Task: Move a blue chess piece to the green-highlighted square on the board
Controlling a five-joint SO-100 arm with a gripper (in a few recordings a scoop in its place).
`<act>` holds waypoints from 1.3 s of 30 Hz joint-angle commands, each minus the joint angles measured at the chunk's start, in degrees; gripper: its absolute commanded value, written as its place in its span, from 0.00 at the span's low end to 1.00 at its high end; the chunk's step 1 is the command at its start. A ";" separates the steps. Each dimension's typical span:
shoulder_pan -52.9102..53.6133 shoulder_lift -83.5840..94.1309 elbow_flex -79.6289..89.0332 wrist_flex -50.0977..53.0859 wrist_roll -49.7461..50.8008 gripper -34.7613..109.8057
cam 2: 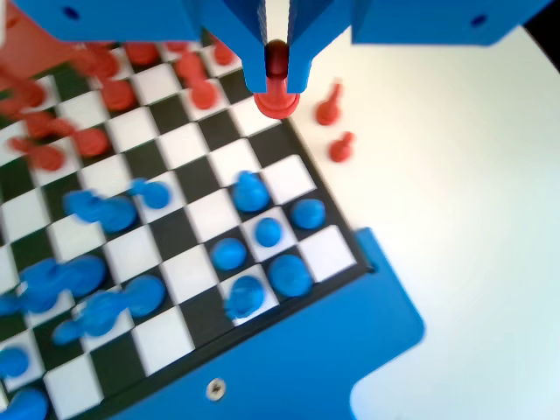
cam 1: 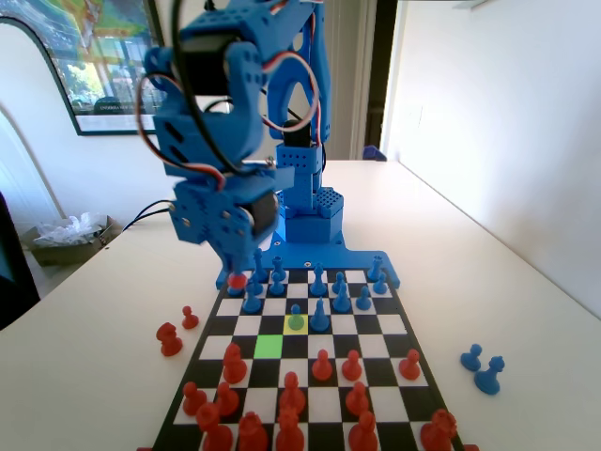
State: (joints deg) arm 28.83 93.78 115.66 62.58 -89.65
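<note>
The jaws [cam 2: 276, 74] are clamped on a red pawn [cam 2: 276, 98], lifted above the board [cam 1: 394, 324] near its blue-side corner. The blue chess piece [cam 1: 296, 318] stands on the yellow-highlighted square [cam 1: 286, 324], just beside the green-highlighted square [cam 1: 268, 346], which is bare. It looks light, stiff and smooth, so I judge a pinch under the ball head safest; two red pieces [cam 2: 334, 122] lie on the desk [cam 1: 526, 310].

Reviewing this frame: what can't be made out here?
- Fixed view: gripper fingertips are partly hidden by the arm's own body.
- Wrist view: red pawn head is hidden between closed jaws; blue pieces blurred, types unclear.
- Fixed view: board near edge is cut off.
</note>
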 commanded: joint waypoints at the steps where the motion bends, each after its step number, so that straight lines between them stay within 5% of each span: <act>1: 5.89 5.01 -2.37 1.85 -2.20 0.25; 13: 16.79 0.35 -1.85 -0.70 -4.48 0.25; 39: 13.18 -9.84 13.54 -26.98 -8.96 0.25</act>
State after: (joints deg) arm 40.87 83.14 128.85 35.77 -97.47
